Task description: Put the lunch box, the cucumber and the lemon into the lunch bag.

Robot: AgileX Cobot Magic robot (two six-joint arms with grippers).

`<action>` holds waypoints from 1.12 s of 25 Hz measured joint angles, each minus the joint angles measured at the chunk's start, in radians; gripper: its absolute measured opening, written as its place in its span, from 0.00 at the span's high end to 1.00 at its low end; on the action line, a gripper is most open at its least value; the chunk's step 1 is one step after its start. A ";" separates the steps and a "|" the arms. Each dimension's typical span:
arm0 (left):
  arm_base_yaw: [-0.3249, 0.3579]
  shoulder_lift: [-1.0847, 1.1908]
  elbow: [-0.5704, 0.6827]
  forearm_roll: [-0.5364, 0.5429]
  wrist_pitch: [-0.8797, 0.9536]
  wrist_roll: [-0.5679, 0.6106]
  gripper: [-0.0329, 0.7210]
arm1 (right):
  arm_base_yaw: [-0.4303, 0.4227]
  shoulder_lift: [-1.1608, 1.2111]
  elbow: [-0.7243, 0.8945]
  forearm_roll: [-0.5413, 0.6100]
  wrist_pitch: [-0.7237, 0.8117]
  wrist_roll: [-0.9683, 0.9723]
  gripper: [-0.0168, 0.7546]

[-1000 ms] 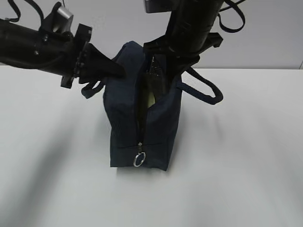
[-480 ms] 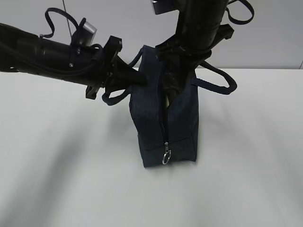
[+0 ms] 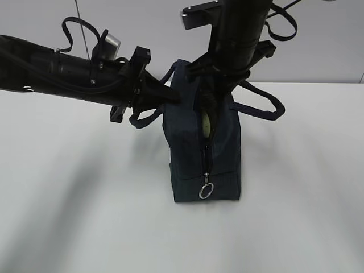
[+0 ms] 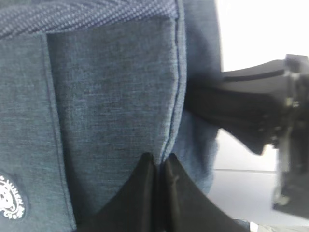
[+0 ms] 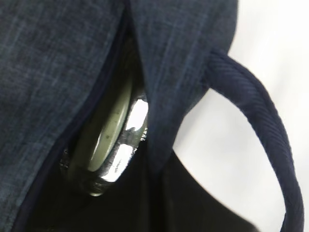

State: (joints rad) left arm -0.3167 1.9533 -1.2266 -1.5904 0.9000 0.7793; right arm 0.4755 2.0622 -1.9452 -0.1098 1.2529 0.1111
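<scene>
Frame centre: the bag [image 3: 196, 165] stands upright; left gripper [image 4: 158, 166] pinches its fabric, right gripper [image 3: 219, 91] pinches its rim, lunch box [image 5: 108, 140] inside.

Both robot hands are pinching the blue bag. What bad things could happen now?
The lunch bag could tip over, since both grippers pinch it near the top, the left gripper on a fold of cloth. The zipper gap is open, so the lunch box peeking out might slide out if the bag leans. A loose handle could catch on an arm.

My lunch bag [image 3: 187, 148] was matt woven navy cloth; its ring pull [image 3: 206, 192] shiny metal; the counter [image 3: 296, 216] smooth white.
</scene>
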 joint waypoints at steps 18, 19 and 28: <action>0.000 0.012 -0.025 0.015 0.004 0.002 0.96 | 0.000 0.018 -0.005 0.009 -0.002 0.025 0.68; 0.000 0.012 -0.025 0.017 0.004 0.002 0.95 | 0.000 0.018 -0.005 0.009 -0.002 0.025 0.63; 0.004 0.012 -0.026 0.050 0.061 0.002 0.71 | 0.000 0.020 -0.005 0.009 -0.002 0.025 0.49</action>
State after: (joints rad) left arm -0.3130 1.9655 -1.2531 -1.5400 0.9613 0.7809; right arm 0.4755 2.0818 -1.9503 -0.1011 1.2505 0.1362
